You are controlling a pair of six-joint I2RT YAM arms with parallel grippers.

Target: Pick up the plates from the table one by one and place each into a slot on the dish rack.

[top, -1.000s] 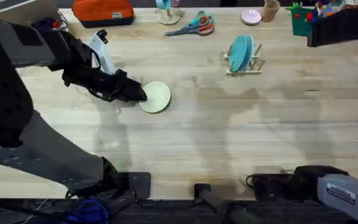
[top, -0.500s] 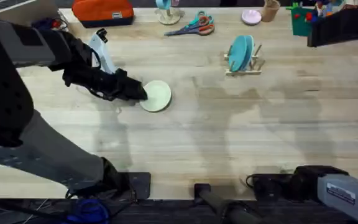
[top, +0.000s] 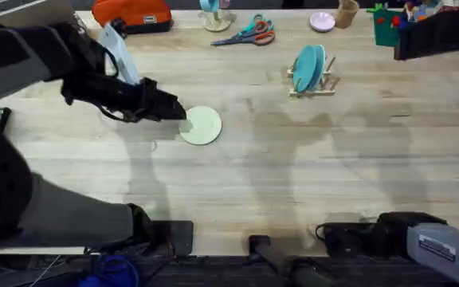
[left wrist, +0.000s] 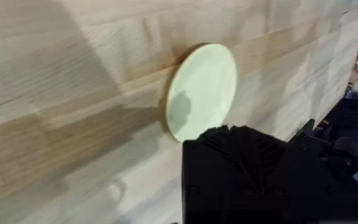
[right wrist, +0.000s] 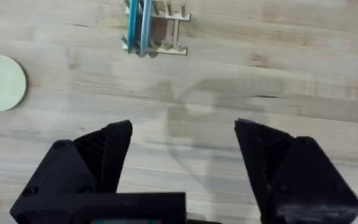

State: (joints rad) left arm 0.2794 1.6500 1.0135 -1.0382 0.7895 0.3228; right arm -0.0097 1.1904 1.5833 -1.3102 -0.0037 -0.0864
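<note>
A pale cream plate [top: 202, 125] lies on the wooden table [top: 293, 167], left of the middle. My left gripper [top: 175, 112] hovers at the plate's back-left edge. In the left wrist view its black body [left wrist: 241, 168] overlaps the rim of the cream plate [left wrist: 202, 90]. The dish rack [top: 325, 84] stands at the back right with two teal plates [top: 307, 66] upright in its slots. My right gripper [right wrist: 182, 162] is open and empty above bare table. From there the rack [right wrist: 169, 28], the teal plates [right wrist: 138, 25] and the cream plate [right wrist: 2, 82] lie farther off.
Along the back edge are an orange pouch [top: 131, 13], scissors [top: 252, 33], a small pink dish [top: 322, 21] and a green bin [top: 389, 24]. The right arm [top: 409, 235] is held high over the back right. Bare wood stretches between the cream plate and the rack.
The left arm has risen and pulled slightly back and left. The cream plate has stayed almost in place, nudged a little right. The right arm has not moved.
</note>
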